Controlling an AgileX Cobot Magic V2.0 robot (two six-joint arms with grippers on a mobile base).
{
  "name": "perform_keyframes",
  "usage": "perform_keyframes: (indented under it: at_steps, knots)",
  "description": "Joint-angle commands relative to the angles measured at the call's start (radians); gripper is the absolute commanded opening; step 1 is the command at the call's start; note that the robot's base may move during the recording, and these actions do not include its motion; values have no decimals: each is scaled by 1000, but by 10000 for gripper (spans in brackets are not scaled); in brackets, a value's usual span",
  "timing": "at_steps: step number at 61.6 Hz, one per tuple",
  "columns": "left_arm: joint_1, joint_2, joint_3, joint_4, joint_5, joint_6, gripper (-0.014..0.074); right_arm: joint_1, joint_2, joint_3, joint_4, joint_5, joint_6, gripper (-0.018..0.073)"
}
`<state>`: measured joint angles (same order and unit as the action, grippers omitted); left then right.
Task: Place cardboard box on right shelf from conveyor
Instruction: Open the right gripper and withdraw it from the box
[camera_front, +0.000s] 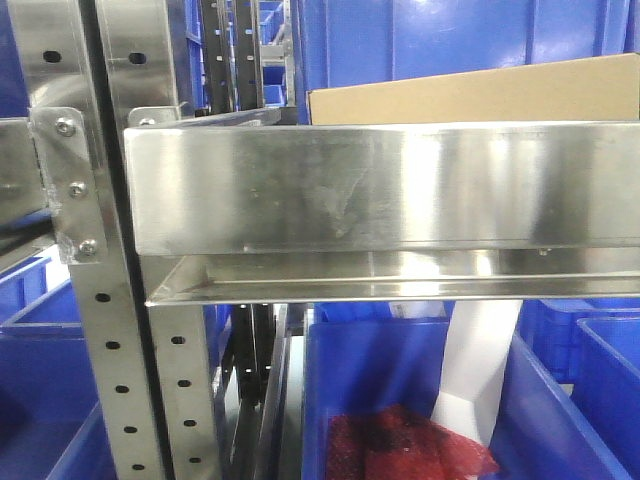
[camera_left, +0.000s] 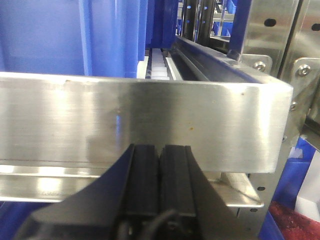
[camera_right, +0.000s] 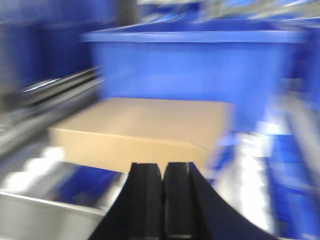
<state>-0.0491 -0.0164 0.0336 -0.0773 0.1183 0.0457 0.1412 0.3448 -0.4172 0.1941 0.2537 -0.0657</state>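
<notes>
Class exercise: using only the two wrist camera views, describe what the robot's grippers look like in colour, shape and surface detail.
Both look alike. The left gripper has two matte black fingers with vertically ribbed rubbery pads, flaring into a broad black body below, where a dark cable loops. The right gripper shows the same black ribbed fingers and flared body. No markings show.

It looks like a warehouse or storeroom: stainless-steel shelving bolted to perforated steel uprights, rows of blue plastic bins stacked around it, and a plain cardboard box on the shelf.
</notes>
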Motion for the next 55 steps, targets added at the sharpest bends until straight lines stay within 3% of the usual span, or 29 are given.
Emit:
perform_keyframes:
  at_steps: [1,17,31,55]
  knots:
    - [-1,-10,6,-6,-85,0,-116,-87,-113,61,5,-87,-12,19]
    - [-1,-10,6,-6,-85,0,-116,-206,-378,317,5,-98,-12,19]
    - [-1,-10,6,-6,-85,0,-116,-208,-367,445,6,-243,-7,19]
    - [-1,-10,6,-6,-85,0,-116,-208,-367,443,-7,-221,-8,19]
